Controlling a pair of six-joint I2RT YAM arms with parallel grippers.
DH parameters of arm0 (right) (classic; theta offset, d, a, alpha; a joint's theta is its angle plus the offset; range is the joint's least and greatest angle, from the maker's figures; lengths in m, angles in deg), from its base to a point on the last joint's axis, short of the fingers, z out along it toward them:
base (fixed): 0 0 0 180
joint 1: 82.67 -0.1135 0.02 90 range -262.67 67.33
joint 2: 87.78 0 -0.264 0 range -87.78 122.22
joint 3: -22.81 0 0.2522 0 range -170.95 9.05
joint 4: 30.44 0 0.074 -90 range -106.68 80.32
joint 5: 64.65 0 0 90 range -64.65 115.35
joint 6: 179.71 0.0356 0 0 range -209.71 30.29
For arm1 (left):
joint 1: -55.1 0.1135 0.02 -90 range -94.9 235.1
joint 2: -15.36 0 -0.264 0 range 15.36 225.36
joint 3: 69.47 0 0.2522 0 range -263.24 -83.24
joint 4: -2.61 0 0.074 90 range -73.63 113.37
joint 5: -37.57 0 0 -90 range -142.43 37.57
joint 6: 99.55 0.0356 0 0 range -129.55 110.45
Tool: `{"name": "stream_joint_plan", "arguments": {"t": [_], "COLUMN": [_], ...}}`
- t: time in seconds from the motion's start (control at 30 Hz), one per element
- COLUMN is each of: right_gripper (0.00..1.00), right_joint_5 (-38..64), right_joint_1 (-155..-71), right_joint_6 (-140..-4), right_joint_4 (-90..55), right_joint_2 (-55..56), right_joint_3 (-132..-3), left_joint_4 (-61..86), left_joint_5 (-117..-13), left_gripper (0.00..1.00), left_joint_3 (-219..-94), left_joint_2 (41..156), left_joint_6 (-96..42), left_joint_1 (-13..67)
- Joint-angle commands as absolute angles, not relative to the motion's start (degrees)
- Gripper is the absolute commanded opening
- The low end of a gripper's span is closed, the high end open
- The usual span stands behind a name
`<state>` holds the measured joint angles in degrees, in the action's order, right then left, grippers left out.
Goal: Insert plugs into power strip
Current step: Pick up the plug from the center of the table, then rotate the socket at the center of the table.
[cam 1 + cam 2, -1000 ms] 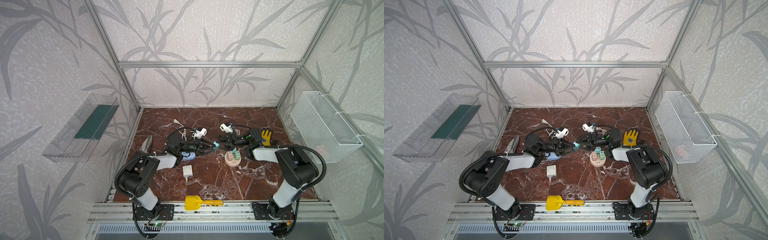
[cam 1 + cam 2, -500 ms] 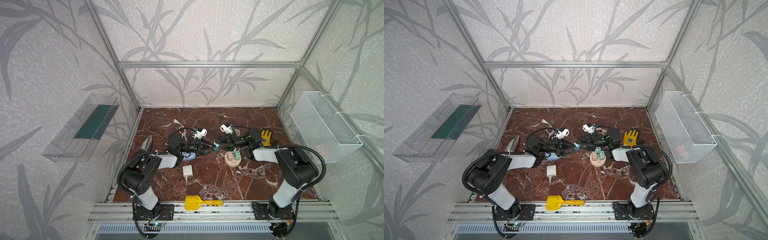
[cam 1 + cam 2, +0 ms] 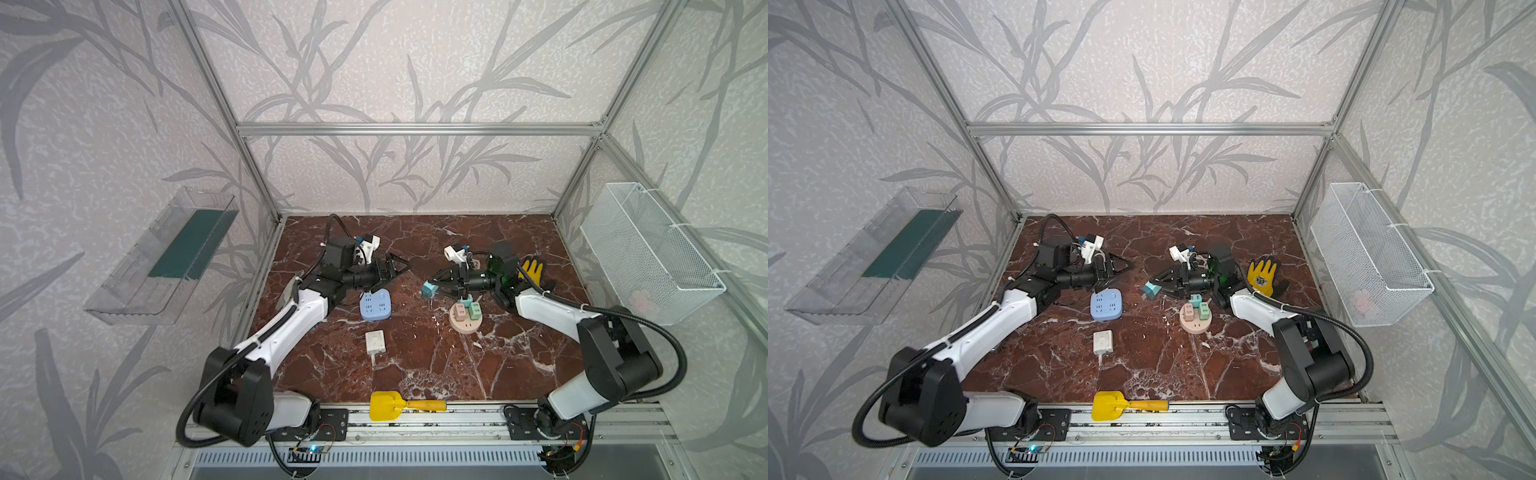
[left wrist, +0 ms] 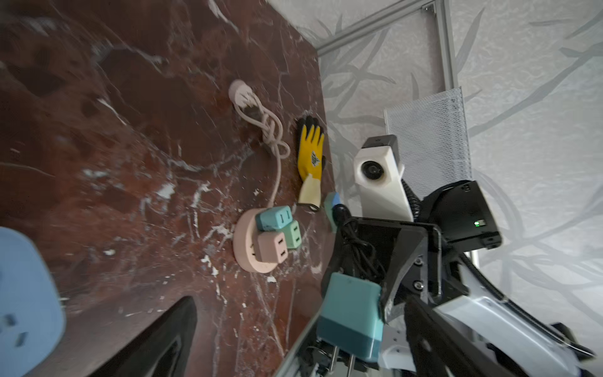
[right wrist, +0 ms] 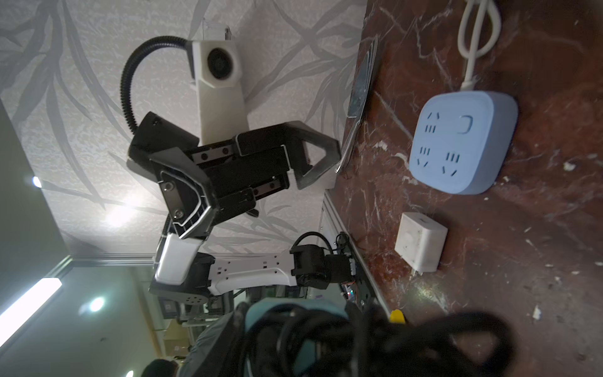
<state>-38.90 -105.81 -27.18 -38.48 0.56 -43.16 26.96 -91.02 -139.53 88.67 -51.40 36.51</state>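
My right gripper (image 3: pixel 432 289) is shut on a teal plug (image 3: pixel 429 289), held above the table between both arms; its two prongs show in the left wrist view, plug (image 4: pixel 350 320). My left gripper (image 3: pixel 397 266) stands open and empty, apart from the plug, above the blue square power strip (image 3: pixel 375 305), whose sockets are bare (image 5: pixel 463 143). A white charger block (image 3: pixel 375 341) lies in front of that strip. The pink round power strip (image 3: pixel 466 322) carries a pink, a green and a teal plug (image 4: pixel 274 218).
A yellow glove (image 3: pixel 532 270) lies behind my right arm, beside a knotted pink cable (image 4: pixel 270 130). A yellow scoop (image 3: pixel 399 405) rests at the front edge. A wire basket (image 3: pixel 648 253) hangs on the right wall and a clear tray (image 3: pixel 166 257) on the left.
My left gripper has opened, let go of the teal plug and drawn back to the left. The right gripper closed on the plug and now holds it alone.
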Motion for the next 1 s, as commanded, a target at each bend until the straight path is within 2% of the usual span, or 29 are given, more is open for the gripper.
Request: {"name": "stream_joint_plan", "arguments": {"t": [0.0, 0.17, 0.27, 0.47, 0.6, 0.97], "right_gripper": [0.0, 0.0, 0.0, 0.0, 0.0, 0.0], "right_joint_5": [-28.1, -14.46, -9.2, 6.24, 13.3, 15.02], "right_joint_1": [-108.37, -113.86, -116.58, -121.92, -125.89, -126.97], "right_joint_6": [-44.41, -48.73, -50.21, -52.17, -54.65, -53.5], "right_joint_4": [-11.52, -0.66, 2.94, 16.16, 19.72, 15.83], "right_joint_2": [-2.26, -0.53, 1.41, 6.77, 9.37, 7.65], "right_joint_3": [-50.07, -58.58, -63.02, -74.71, -79.94, -77.35], "left_joint_4": [48.97, 49.47, 50.68, 45.03, 38.13, 31.6], "left_joint_5": [-69.0, -53.06, -48.4, -48.98, -51.53, -53.27], "left_gripper": [0.99, 0.99, 0.99, 0.95, 0.91, 0.85], "left_joint_3": [-140.25, -138.95, -139.82, -136.87, -133.33, -131.12], "left_joint_2": [86.48, 82.39, 83.53, 86.73, 88.0, 95.45], "left_joint_6": [-40.53, -42.64, -42.25, -42.63, -44.05, -46.59], "left_joint_1": [36.83, 36.91, 37.0, 37.0, 37.26, 37.44]}}
